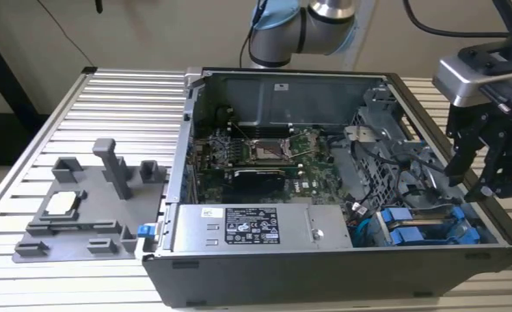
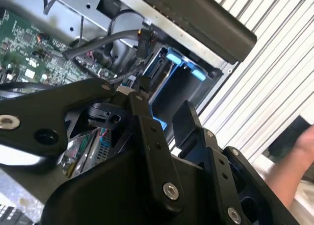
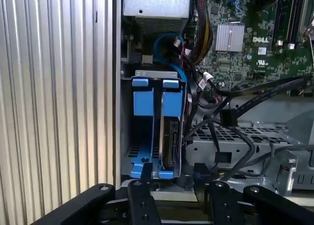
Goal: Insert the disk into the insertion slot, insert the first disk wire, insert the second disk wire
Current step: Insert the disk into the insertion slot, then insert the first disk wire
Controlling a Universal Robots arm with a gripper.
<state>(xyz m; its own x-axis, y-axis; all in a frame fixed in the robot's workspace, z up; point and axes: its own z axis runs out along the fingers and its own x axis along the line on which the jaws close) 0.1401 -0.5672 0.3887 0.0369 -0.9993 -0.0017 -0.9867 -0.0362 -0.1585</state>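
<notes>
The disk [image 3: 169,141] stands on edge in its blue frame [image 3: 171,97] inside the insertion slot of the dark drive cage [image 3: 125,137], on the motherboard side. Beside it a second blue frame [image 3: 141,95] fills the neighbouring bay. In the exterior view the blue frames [image 1: 412,231] sit at the case's front right corner. Loose black disk wires end in a connector [image 3: 228,118] hanging next to the cage; that connector [image 2: 142,43] is not plugged in. My gripper [image 1: 471,182] hovers open above the cage, with nothing between its fingers [image 3: 142,200].
The open computer case [image 1: 164,195] lies on a slatted metal table [image 1: 117,104]. A silver power-supply box [image 1: 247,227] sits beside the cage. A grey fixture [image 1: 82,208] stands at the exterior view's left. A person's hand [image 2: 294,166] is near the case's outer side.
</notes>
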